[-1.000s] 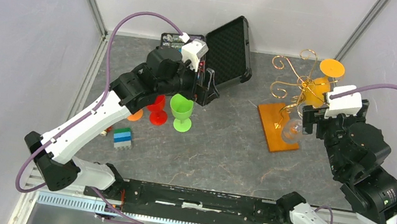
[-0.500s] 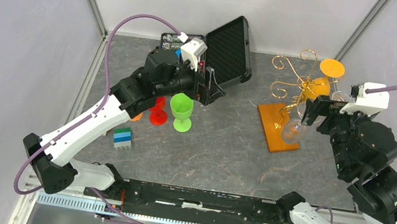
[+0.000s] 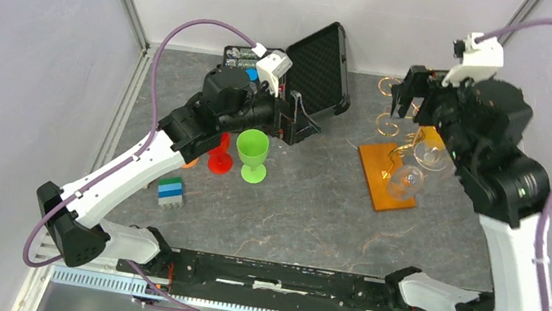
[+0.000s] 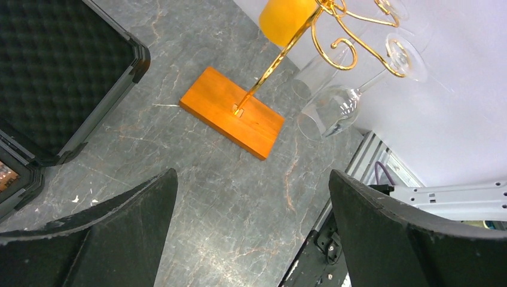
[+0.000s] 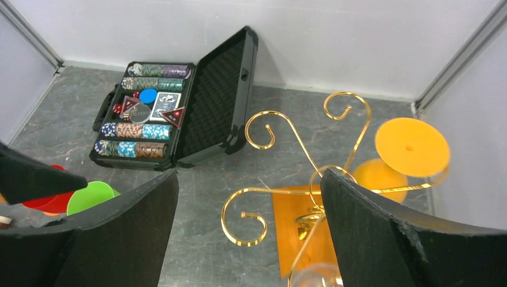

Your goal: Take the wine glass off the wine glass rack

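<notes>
Clear wine glass [image 3: 407, 181] is hanging bowl-down from the wine glass rack's [image 3: 377, 164] near side. Right gripper [image 5: 249, 177] is hovering above the rack, jaws gaping and empty; left gripper [image 4: 251, 179], equally wide, is holding nothing. A careless descent could be catching the rack and toppling it.

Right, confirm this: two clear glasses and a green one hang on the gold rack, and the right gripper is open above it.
Wrong on one count: the coloured glass hanging on the gold rack is orange, not green, as the right wrist view shows. Two clear glasses do hang there, and the right gripper is open above it.
</notes>
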`<action>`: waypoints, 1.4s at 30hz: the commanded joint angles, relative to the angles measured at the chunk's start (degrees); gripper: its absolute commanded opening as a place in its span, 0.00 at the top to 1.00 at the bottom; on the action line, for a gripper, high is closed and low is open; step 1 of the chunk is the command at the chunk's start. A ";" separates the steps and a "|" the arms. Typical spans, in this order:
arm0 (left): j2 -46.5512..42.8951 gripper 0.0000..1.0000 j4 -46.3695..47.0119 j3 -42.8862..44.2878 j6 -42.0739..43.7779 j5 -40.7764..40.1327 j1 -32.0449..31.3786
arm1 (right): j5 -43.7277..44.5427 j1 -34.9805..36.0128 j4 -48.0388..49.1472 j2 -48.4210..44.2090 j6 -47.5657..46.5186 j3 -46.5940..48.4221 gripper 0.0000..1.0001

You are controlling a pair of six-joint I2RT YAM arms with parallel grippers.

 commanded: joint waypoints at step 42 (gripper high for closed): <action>-5.15 0.00 3.98 -3.79 -0.49 1.63 -0.06 | -21.14 -38.63 9.74 -28.91 31.90 -39.55 0.18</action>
